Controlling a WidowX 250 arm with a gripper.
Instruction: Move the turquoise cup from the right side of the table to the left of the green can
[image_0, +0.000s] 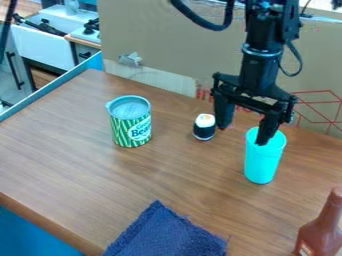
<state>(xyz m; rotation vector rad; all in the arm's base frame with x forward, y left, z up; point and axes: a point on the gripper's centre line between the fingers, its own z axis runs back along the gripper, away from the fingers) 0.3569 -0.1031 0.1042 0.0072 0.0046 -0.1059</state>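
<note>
Your black two-finger gripper (242, 135) is spread open, grasping nothing; one fingertip overlaps the mouth of the tall, tapered turquoise cup (260, 165), right of centre; it stands mouth up, long axis vertical, contents hidden; a green-and-white striped cylindrical can (131, 132) stands upright, left of centre.

Wooden table (73, 145), can (127, 131), toy sushi (204, 128), turquoise cup (261, 162), bottle (322, 234), cloth (163, 235)
</note>
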